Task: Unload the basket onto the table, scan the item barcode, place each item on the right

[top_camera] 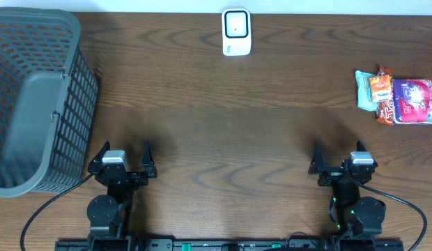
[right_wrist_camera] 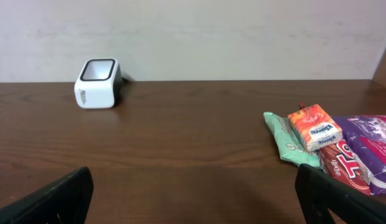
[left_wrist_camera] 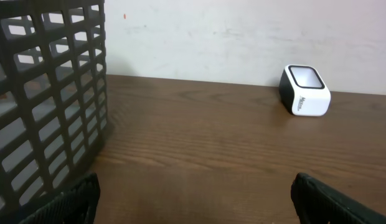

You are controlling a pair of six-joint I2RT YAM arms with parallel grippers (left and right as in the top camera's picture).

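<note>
Scanner [top_camera: 236,31] stands well apart from wide-spread left gripper [top_camera: 125,150] and right gripper [top_camera: 338,150]

A dark grey plastic basket [top_camera: 80,111] with lattice walls stands at the left side of the brown wooden table [top_camera: 216,118], and a pale wall [left_wrist_camera: 211,37] rises behind the far edge.

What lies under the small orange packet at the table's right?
The small orange packet rests on a mint-green pouch, apparently overlapping a red wrapper; their covered parts are hidden.
</note>
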